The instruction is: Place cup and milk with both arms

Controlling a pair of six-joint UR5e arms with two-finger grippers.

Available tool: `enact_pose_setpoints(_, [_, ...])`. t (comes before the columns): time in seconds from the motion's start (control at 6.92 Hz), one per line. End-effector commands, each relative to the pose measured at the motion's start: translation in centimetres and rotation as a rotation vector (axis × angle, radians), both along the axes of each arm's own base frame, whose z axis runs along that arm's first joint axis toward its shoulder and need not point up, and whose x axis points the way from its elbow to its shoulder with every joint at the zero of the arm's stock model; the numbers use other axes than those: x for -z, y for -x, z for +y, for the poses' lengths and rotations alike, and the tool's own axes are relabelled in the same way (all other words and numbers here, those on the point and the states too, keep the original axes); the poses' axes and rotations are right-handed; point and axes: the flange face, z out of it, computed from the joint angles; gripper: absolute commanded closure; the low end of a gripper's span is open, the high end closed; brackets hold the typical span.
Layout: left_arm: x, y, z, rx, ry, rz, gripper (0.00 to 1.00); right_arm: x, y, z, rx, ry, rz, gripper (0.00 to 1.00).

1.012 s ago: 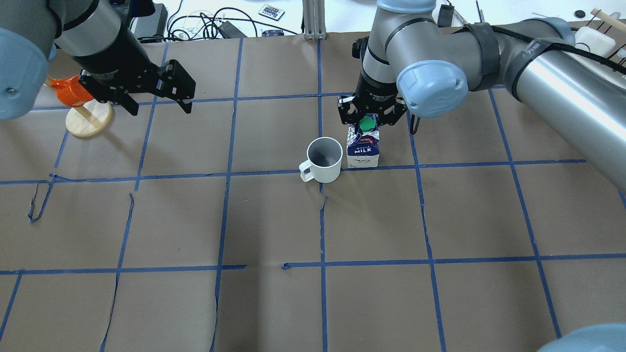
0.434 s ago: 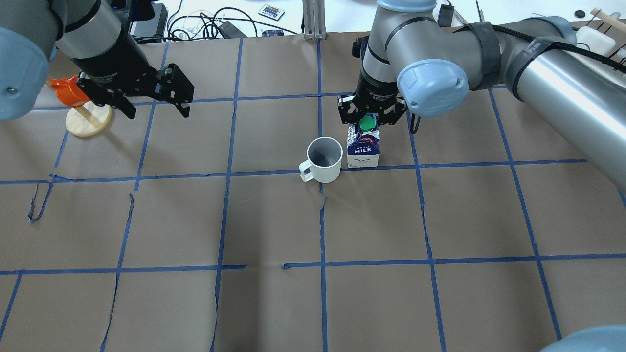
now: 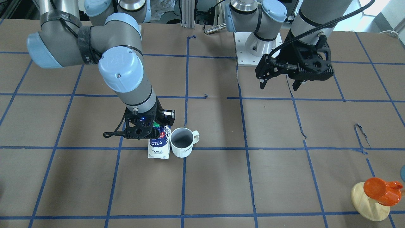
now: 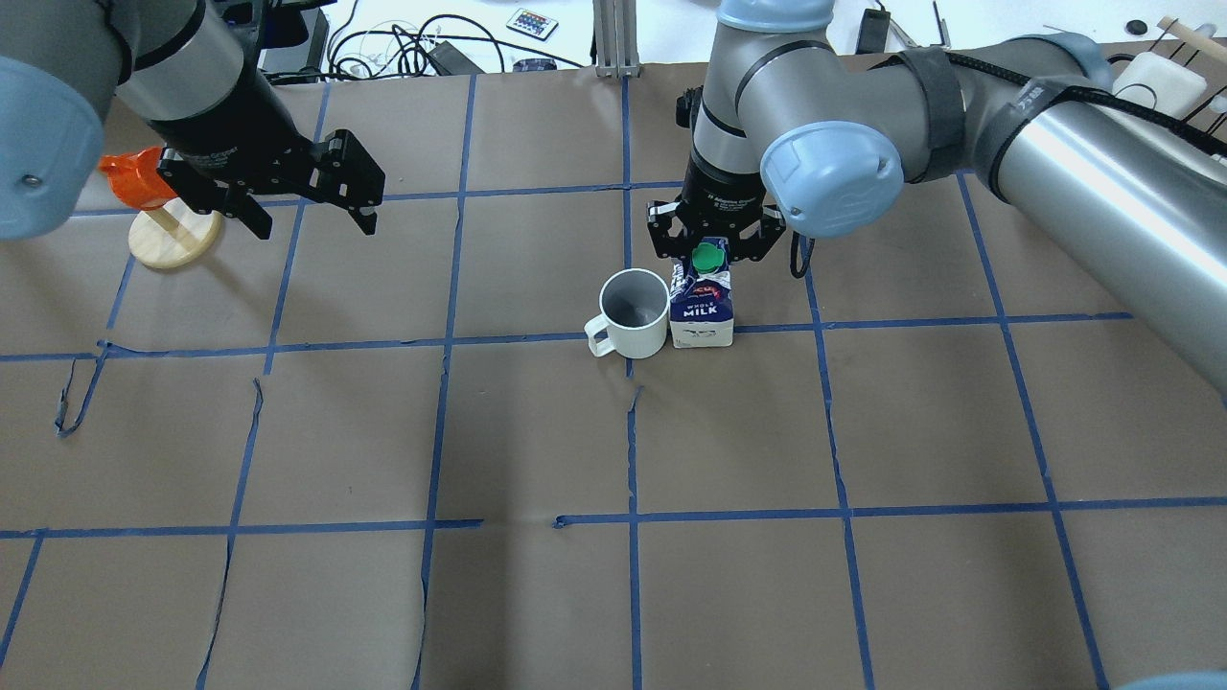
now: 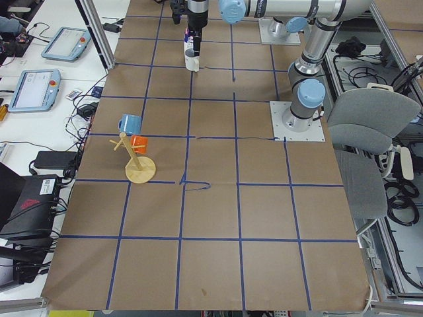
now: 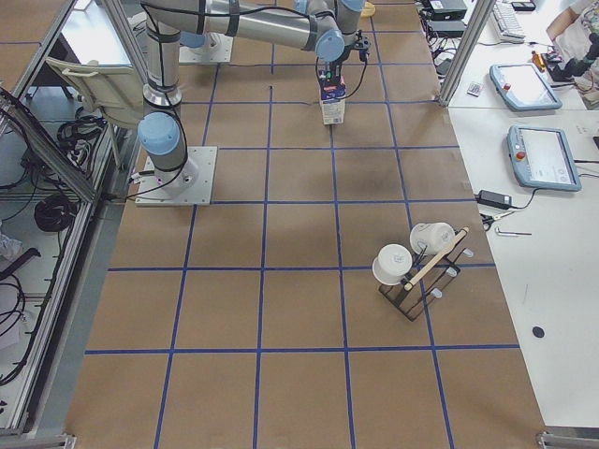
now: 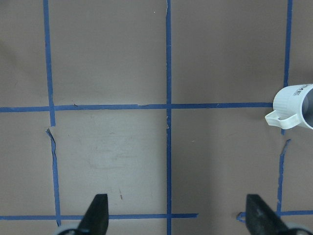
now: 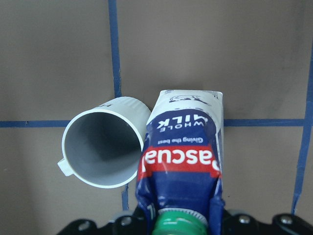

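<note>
The white cup stands upright on the brown table, handle toward the robot's left; it also shows in the front view and the right wrist view. The blue-and-white milk carton stands right against it on its right side, green cap up. My right gripper is shut on the carton's gable top from above. My left gripper is open and empty, held above the table far left of the cup; the left wrist view shows the cup at its right edge.
A wooden stand with an orange cup is beside my left gripper, also in the front view. A rack with white mugs stands at the table's right end. Cables and devices lie beyond the far edge.
My right gripper has carried the milk carton left and nearer, so that it now stands against the cup. My left gripper has stayed open, nearly in place.
</note>
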Motion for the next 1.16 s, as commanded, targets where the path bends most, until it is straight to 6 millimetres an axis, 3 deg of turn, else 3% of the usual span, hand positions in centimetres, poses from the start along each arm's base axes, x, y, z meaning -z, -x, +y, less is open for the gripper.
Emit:
enact_pose_setpoints(0.0, [-0.1,0.0,0.0,0.0,0.002,-0.001,0.0,0.1,0.1,-0.2,-0.011,0.016,0.006,0.23])
enact_pose_setpoints(0.14, [-0.1,0.0,0.0,0.0,0.002,-0.001,0.0,-0.1,0.2,-0.3,-0.009,0.02,0.008,0.0])
enact_pose_setpoints(0.29, [-0.1,0.0,0.0,0.0,0.002,-0.001,0.0,-0.2,1.1,-0.6,0.004,0.018,0.015,0.0])
enact_pose_setpoints(0.58, [-0.1,0.0,0.0,0.0,0.002,-0.001,0.0,-3.0,3.7,-0.4,0.019,0.054,0.031,0.0])
enact_pose_setpoints(0.87, [-0.1,0.0,0.0,0.0,0.003,-0.001,0.0,-8.4,8.7,2.5,-0.066,0.047,0.104,0.0])
enact_pose_setpoints(1.01, [-0.1,0.0,0.0,0.0,0.003,-0.001,0.0,-9.8,10.9,3.9,-0.128,0.006,0.113,0.0])
